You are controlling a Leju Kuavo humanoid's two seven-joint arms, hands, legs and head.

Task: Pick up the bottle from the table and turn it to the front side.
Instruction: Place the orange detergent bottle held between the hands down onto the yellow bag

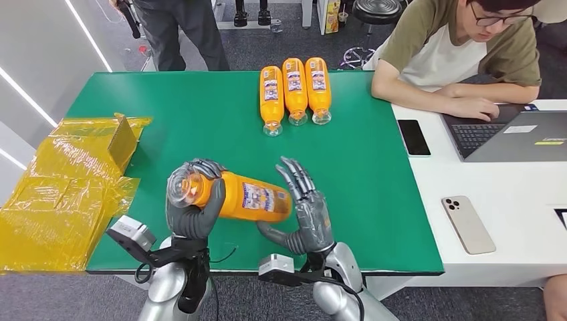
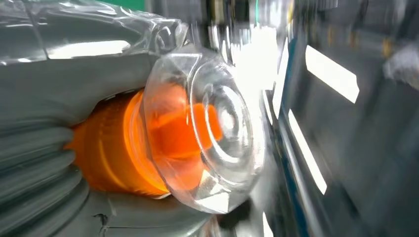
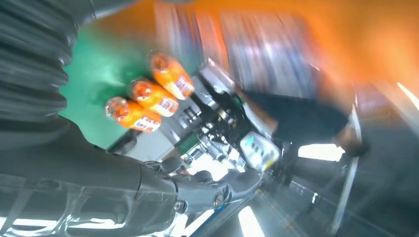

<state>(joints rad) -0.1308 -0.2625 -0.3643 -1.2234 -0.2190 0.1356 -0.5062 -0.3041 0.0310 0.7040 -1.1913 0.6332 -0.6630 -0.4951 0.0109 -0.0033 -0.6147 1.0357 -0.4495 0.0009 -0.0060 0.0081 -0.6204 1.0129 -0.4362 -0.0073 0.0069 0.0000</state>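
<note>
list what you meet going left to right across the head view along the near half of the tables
yellow plastic wrapping → left hand → orange bottle → right hand → beige phone

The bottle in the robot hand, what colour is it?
Orange, with a clear cap end; the bottle shows best in the head view.

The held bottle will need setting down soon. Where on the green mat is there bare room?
Bare green mat lies between the three orange bottles and the hands, and right of the right hand toward the white desk. Crowded: the far edge, the yellow wrapping.
</note>
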